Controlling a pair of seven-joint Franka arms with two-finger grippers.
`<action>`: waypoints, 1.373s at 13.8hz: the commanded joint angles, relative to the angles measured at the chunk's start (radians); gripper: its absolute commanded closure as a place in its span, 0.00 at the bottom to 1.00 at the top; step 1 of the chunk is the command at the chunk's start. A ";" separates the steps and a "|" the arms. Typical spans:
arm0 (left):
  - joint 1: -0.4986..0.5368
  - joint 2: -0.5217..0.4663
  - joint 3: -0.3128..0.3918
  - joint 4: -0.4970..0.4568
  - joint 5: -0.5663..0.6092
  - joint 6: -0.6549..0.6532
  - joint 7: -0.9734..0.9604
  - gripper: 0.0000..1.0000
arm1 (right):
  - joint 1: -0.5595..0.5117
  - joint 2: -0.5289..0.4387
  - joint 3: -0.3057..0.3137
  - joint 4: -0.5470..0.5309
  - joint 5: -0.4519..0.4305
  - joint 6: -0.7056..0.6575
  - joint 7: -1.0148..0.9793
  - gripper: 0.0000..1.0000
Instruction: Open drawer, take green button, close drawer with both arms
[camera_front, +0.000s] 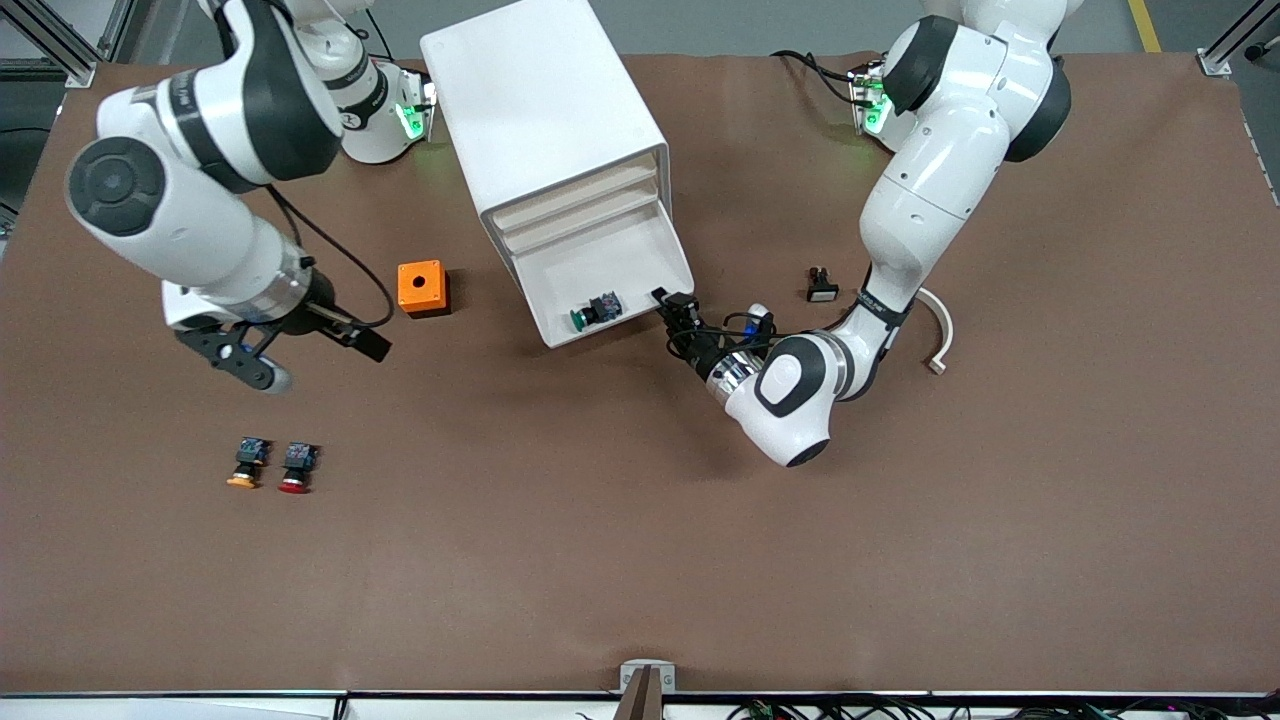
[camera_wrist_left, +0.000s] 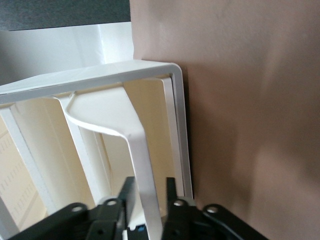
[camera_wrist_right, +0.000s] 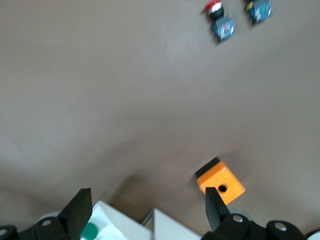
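green-capped button lies in the pulled-out drawer, near its front edge. left gripper releases the drawer's front lip at the corner. right gripper hovers spread wide over the table beside the orange box.

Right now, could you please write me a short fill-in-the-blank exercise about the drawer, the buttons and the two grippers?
1. The button lying in the open drawer has a ____ cap.
2. The left gripper is at the drawer's ____.
3. The right gripper, over bare table, has its fingers ____.
4. The orange-capped button lies beside the ____-capped button.

Missing words: green; corner; open; red
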 joint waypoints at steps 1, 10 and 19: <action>0.009 -0.009 -0.007 0.011 -0.022 0.002 0.124 0.00 | 0.088 0.038 -0.006 -0.009 0.037 0.039 0.178 0.00; 0.043 -0.125 0.015 0.049 0.075 -0.007 0.782 0.00 | 0.292 0.126 -0.006 -0.123 0.089 0.266 0.527 0.00; -0.144 -0.295 0.169 0.059 0.499 0.201 1.120 0.00 | 0.466 0.242 -0.008 -0.186 0.089 0.531 0.731 0.00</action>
